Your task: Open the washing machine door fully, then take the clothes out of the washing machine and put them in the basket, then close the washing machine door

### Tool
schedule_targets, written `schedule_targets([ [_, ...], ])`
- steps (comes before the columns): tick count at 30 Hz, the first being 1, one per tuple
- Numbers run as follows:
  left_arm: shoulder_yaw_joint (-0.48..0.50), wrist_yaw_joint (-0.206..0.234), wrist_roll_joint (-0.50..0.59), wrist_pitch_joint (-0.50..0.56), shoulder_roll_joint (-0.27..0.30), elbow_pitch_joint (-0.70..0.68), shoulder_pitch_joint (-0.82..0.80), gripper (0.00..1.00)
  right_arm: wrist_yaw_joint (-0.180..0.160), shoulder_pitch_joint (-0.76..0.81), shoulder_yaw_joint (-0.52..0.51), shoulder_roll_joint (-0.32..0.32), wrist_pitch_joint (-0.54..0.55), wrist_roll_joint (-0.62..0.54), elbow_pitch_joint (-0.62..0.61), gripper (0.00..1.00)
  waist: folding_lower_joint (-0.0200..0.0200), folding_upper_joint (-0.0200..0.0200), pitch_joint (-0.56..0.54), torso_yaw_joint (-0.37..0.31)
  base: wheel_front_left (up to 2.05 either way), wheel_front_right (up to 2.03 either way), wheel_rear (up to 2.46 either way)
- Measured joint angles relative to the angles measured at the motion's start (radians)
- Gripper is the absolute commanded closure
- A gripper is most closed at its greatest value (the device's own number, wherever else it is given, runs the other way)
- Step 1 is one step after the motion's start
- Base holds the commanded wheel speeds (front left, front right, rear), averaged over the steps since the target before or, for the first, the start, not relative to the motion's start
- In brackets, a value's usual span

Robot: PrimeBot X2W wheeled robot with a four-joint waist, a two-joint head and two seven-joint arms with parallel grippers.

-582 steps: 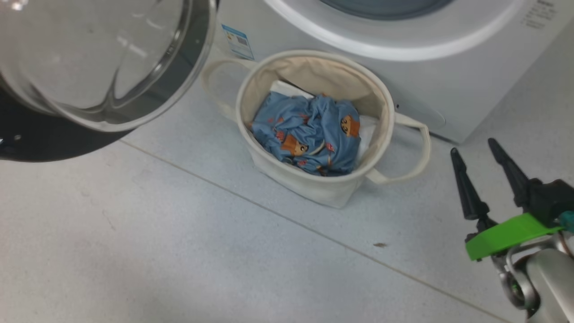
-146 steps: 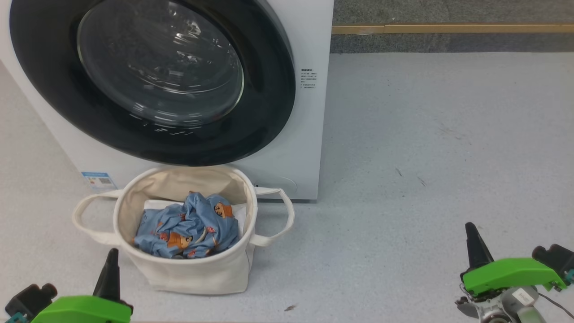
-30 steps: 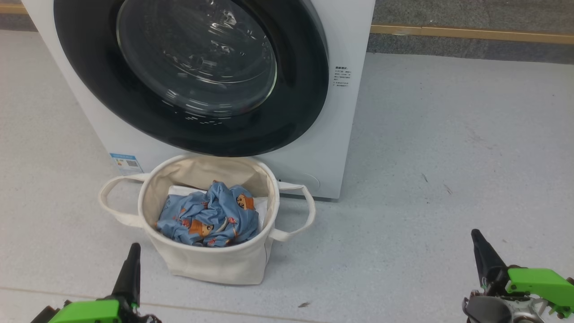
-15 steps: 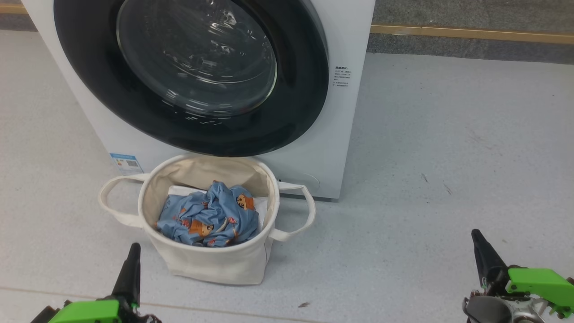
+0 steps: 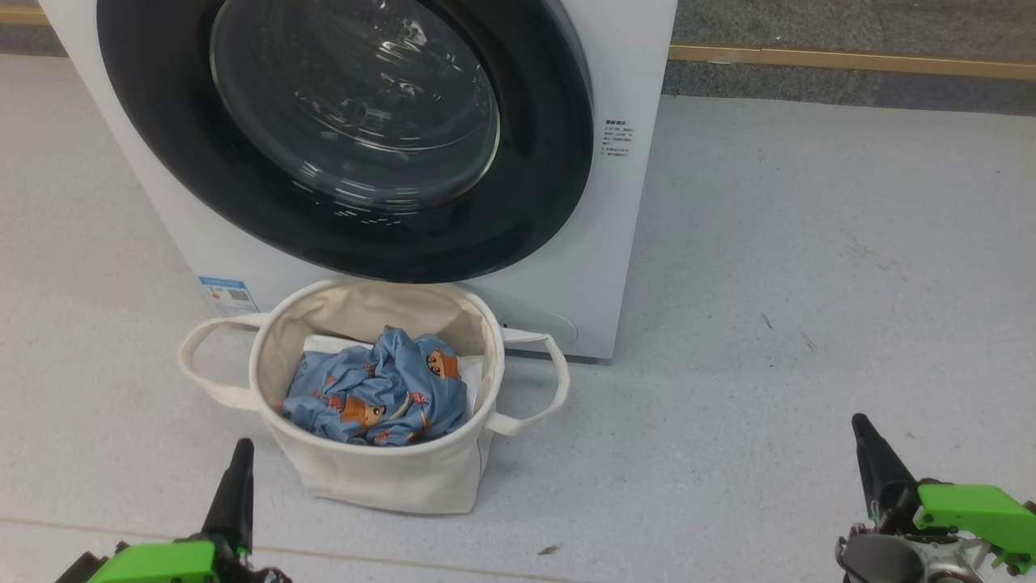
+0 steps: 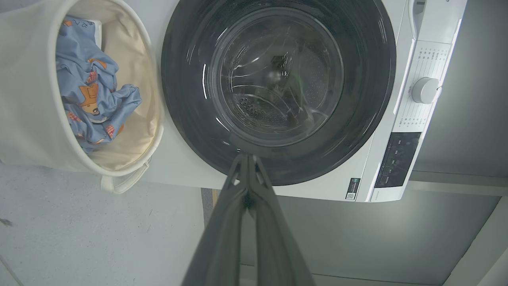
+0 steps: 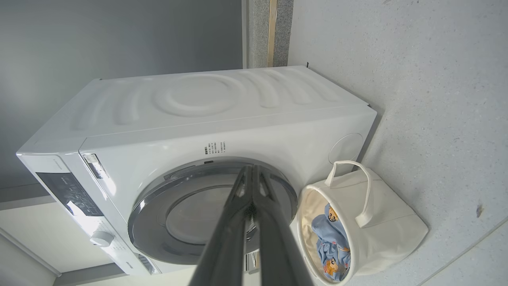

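Round cream canvas basket [image 5: 380,478], mouth up, holds crumpled blue cartoon-print clothes [image 5: 376,389]. It stands just before the white boxy washing machine [image 5: 623,243], under the shut black-rimmed glass door [image 5: 356,138] facing the robot. Left gripper [image 5: 241,445] and right gripper [image 5: 859,423]: fingers pressed together, empty.

White washing machine [image 5: 603,227] with a glossy black-rimmed washing machine door [image 5: 162,162]; cream basket [image 5: 388,478] — blue clothes [image 5: 380,397] printed with orange and tan figures; speckled pale grey floor [image 5: 809,243].

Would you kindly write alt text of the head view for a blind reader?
A white washing machine with its black-rimmed door closed stands behind a cream basket holding blue printed clothes. The left tool and right tool, both shut, point up from the bottom corners.
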Motion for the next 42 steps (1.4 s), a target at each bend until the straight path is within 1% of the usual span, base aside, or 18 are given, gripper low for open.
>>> schedule_targets([
  [42,0.000,0.000,0.000,0.000,0.000,0.000,0.000,1.00,0.000,0.000,-0.002,0.003,0.000,0.000,0.000,1.00,0.0000,0.0000,0.000,0.000,0.00,0.00,0.00],
])
